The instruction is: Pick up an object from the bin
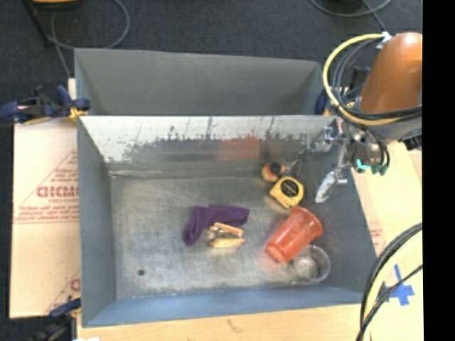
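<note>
**A:** We begin with the grey bin. Our gripper hangs close to its right wall, toward the back. Can we read its opening?

**B:** No. We cannot tell whether it is wide or narrow, so we confirm that before we descend.

**A:** Then the candidates, biggest first. The purple cloth lies mid-floor, well apart from us. The orange-red cup lies on its side at the front right, near the gripper.

**B:** We judge the cup awkward, because on its side it may roll away under a squeeze.

**A:** Closer is the yellow tape measure, just beside the gripper on the side toward the bin's middle.

**B:** That looks like our best pick, compact and hard. We centre over it, come straight down and close across its flat faces. We also keep clear of the right wall and of the cup's rim just in front.

**A:** In the front right corner, beside the cup, sits a clear round thing. We cannot say whether it is a lid or a glass.

**B:** It probably gives a slippery, low grip, so we leave it.

**A:** Smallest are a tan clip-like piece against the cloth and a little yellow-and-dark thing just behind the tape measure.

**B:** We watch the little one, since a sloppy approach could nudge it or catch it along with the tape measure.
</note>
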Robot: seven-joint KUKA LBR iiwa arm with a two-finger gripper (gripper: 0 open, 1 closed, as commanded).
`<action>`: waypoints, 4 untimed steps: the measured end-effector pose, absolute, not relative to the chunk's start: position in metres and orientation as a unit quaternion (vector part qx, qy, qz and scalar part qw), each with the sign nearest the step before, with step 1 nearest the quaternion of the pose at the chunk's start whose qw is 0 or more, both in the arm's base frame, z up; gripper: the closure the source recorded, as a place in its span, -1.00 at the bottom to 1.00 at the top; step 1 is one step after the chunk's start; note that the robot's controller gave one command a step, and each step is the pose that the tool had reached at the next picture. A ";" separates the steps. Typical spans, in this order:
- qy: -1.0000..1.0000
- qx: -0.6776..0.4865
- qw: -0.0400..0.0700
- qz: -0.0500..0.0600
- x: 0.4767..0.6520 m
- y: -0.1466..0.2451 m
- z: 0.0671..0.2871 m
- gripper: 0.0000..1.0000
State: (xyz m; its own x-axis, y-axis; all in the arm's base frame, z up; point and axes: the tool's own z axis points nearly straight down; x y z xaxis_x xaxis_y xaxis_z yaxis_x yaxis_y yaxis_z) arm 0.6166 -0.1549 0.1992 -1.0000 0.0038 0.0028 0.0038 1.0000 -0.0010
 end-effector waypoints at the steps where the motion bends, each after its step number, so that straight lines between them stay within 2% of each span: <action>1: -1.000 -0.001 -0.002 0.001 0.618 -0.155 0.204 -1.00; 2: -0.999 0.040 0.002 0.001 0.623 -0.137 0.093 1.00; 4: -0.999 0.041 0.000 0.003 0.620 -0.138 0.095 1.00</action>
